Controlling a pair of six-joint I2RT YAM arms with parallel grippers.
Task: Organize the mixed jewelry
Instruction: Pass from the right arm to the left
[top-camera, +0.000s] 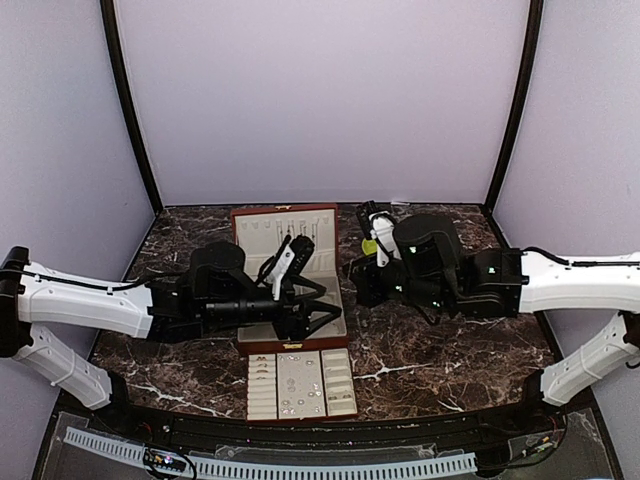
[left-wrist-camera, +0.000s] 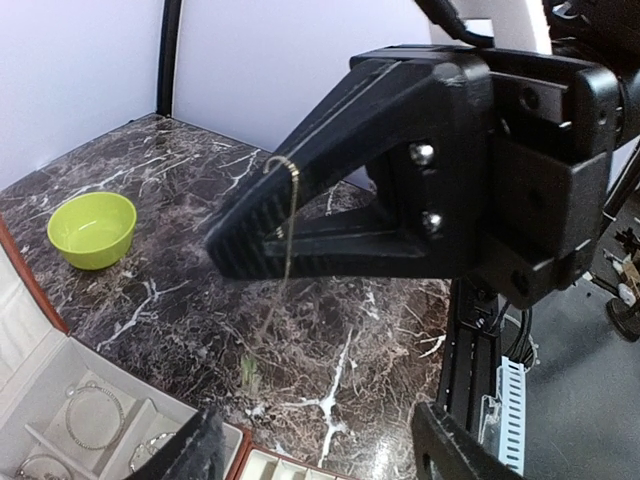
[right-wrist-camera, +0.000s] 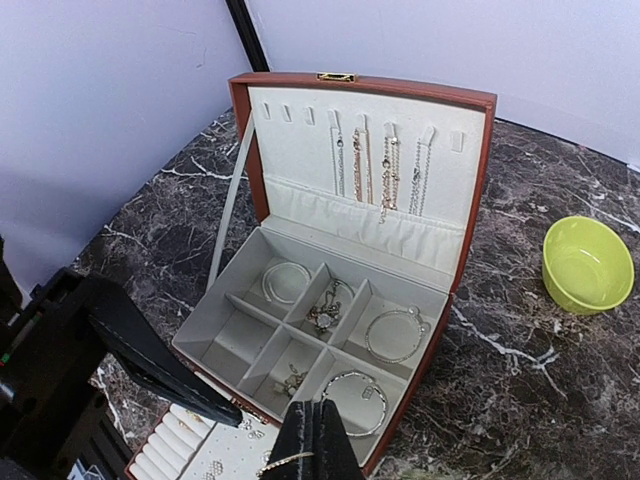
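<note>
currently the right pincer (right-wrist-camera: 315, 420), pressed together, pinches a thin chain (left-wrist-camera: 290, 215) dangling over the desk (left-wrist-camera: 180, 290); likely light, limp, slippery, best gripped near one end. left pincer (left-wrist-camera: 320, 455) spread, empty.

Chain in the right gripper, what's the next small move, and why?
Probably bring the left gripper forward and close it on the chain at its loose end. The right gripper is shut on the chain, the rest dangles, and the left jaws stand open facing it.
</note>
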